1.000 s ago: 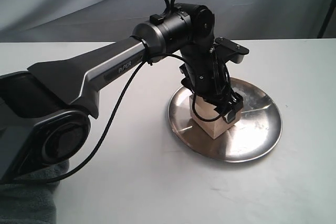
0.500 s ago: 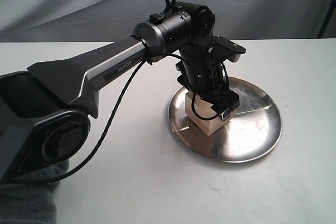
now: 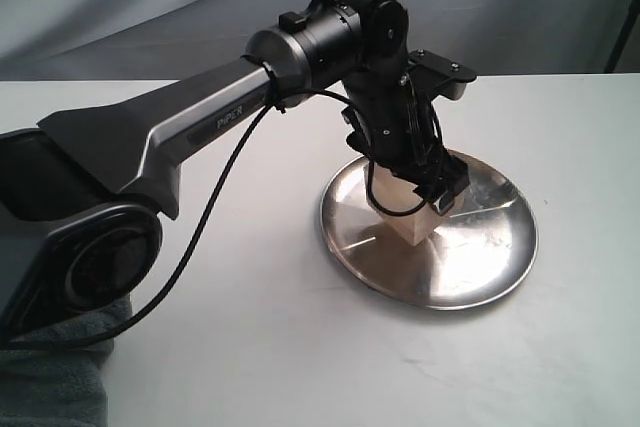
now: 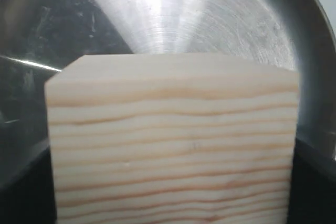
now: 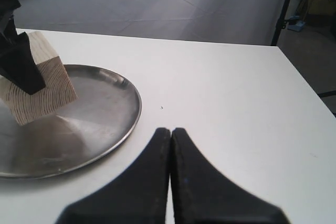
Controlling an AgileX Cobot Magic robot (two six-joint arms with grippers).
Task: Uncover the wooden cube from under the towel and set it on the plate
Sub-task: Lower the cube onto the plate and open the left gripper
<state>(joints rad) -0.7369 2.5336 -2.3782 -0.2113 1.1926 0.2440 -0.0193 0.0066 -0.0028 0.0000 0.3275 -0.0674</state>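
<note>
The wooden cube [image 3: 409, 225], pale with straight grain lines, hangs tilted over the middle of the shiny steel plate [image 3: 485, 247], its lowest corner close to the plate's surface. My left gripper [image 3: 412, 195] comes down on it from above and is shut on it. The left wrist view is filled by the wooden cube [image 4: 173, 140] with the plate [image 4: 210, 14] beyond. My right gripper [image 5: 171, 132] is shut and empty, low over the table beside the plate [image 5: 100, 111]; the wooden cube [image 5: 47, 87] is tilted there too. A corner of the blue-grey towel [image 3: 50, 387] lies at the front left.
White table [image 3: 560, 347] under everything, with a grey cloth backdrop [image 3: 520, 7] behind. The left arm's body [image 3: 100, 207] and its loose black cable [image 3: 205, 237] span the left half. A dark stand leg [image 5: 286, 3] rises past the table's far edge.
The left gripper has risen a little with the cube, which now sits higher and more tilted over the plate. The plate has not moved.
</note>
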